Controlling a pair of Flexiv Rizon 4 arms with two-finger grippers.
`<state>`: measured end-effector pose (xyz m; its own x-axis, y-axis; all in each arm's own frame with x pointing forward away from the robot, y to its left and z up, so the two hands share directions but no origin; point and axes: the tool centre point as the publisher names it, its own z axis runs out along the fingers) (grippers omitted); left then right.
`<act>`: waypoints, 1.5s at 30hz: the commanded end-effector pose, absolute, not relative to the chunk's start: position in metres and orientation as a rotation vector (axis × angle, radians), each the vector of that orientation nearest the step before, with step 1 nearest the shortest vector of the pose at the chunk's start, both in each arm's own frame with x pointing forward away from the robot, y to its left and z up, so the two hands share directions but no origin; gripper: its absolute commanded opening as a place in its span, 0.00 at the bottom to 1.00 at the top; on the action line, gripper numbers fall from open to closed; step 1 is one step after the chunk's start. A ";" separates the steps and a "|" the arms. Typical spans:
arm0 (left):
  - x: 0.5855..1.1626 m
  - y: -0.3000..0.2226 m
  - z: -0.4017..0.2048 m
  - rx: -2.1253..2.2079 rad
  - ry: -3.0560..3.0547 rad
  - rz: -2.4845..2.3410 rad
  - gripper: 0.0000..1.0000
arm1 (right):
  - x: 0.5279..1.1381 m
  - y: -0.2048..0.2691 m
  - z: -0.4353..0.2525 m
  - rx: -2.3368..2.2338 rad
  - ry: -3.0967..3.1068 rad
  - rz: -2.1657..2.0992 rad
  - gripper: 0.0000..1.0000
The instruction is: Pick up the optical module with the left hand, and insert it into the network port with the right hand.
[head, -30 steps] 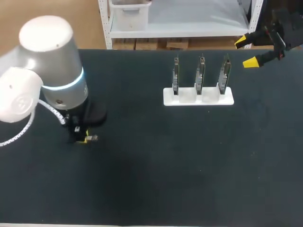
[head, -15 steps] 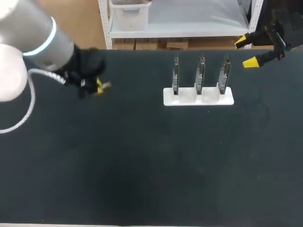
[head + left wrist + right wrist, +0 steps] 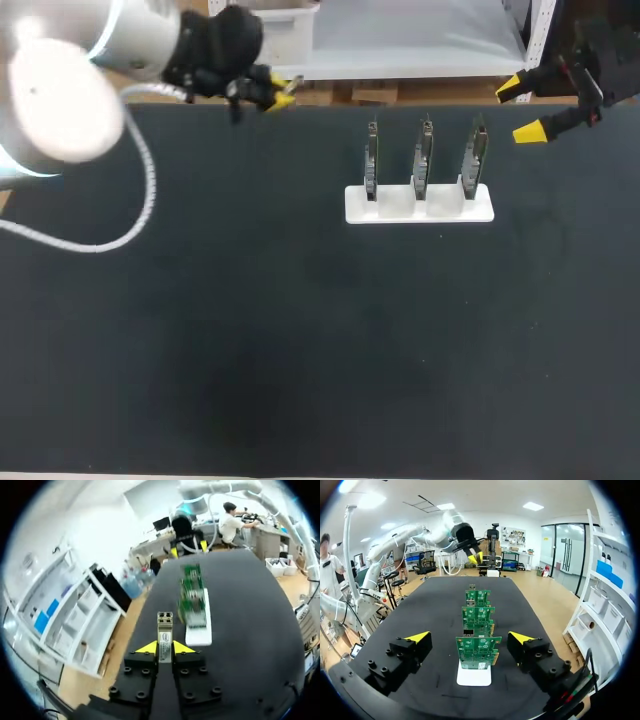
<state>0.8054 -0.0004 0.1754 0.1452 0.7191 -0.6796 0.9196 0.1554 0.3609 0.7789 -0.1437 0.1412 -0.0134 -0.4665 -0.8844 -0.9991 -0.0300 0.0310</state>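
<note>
The optical module (image 3: 164,634), a small silver bar, sticks out from between the yellow tips of my left gripper (image 3: 165,648), which is shut on it. In the head view that gripper (image 3: 272,93) hangs over the table's far edge, left of the boards, with the module (image 3: 291,85) pointing right. Three green circuit boards (image 3: 424,158) stand upright in a white holder (image 3: 420,209). My right gripper (image 3: 525,110) is open at the far right, beyond the holder. From the right wrist, the boards (image 3: 478,649) line up ahead between the open fingers (image 3: 418,637).
The white holder (image 3: 474,676) stands at the back right of the dark table top (image 3: 300,340). My left arm's white cable (image 3: 120,235) loops over the table's left side.
My left arm has lifted from the table's left side and swung to the far edge, carrying the module. The right arm has stayed still.
</note>
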 end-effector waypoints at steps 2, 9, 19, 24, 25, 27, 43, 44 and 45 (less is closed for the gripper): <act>0.827 -0.042 0.175 1.611 1.525 -0.397 0.00 | 0.778 -0.143 0.141 -1.576 1.560 0.982 1.00; 0.829 -0.077 0.185 1.563 1.463 -0.544 0.00 | 0.778 -0.143 0.141 -1.576 1.560 0.982 1.00; 0.823 -0.119 0.193 1.545 1.368 -0.665 0.00 | 0.778 -0.143 0.141 -1.576 1.560 0.982 1.00; 0.819 -0.129 0.198 1.556 1.330 -0.703 0.00 | 0.778 -0.143 0.141 -1.576 1.560 0.982 1.00; 0.818 -0.131 0.199 1.556 1.321 -0.711 0.00 | 0.778 -0.143 0.141 -1.576 1.560 0.982 1.00; 0.817 -0.136 0.200 1.556 1.312 -0.726 0.00 | 0.778 -0.143 0.141 -1.576 1.560 0.982 1.00; 0.804 -0.175 0.202 1.515 1.259 -0.869 0.00 | 0.778 -0.143 0.141 -1.576 1.560 0.982 1.00; 0.803 -0.178 0.202 1.513 1.257 -0.883 0.00 | 0.778 -0.143 0.141 -1.576 1.560 0.982 1.00; 0.802 -0.180 0.202 1.505 1.255 -0.902 0.00 | 0.778 -0.143 0.141 -1.576 1.560 0.982 1.00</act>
